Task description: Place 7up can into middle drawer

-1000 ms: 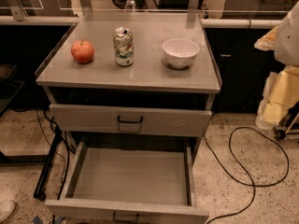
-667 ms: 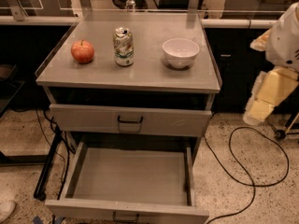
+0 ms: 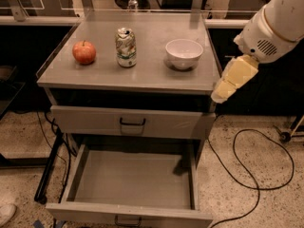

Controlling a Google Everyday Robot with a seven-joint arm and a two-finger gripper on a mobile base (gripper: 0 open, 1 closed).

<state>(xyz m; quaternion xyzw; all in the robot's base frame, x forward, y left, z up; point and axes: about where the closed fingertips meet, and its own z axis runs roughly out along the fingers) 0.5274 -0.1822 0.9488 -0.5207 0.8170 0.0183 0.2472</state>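
Clearly the trouble starts with the hand [image 3: 221, 92]. It hangs at 3 o'clock in the camera view, just off the table's [image 3: 142, 80] right front corner and well above its rim, so lowering straight down could clip that edge. It is wide open; it carries nothing that shows.

The 7up can [image 3: 126, 47] stands upright on the table at about 11 o'clock, well apart from the hand. The white bowl [image 3: 184, 53] sits at the can's 3 o'clock, right on the direct line in, so a low sweep would probably shove it. The apple [image 3: 84, 52] is near the can at its 9 o'clock and could roll if the can is pushed that way. A dented, shiny can may tip or slip under an off-centre squeeze.

The middle drawer [image 3: 133, 182] stands open at 6 o'clock with its floor bare. The shut upper drawer [image 3: 95, 121] overhangs its back, so the free way down is toward the front. A black cable [image 3: 259, 186] loops on the floor at 4 o'clock.
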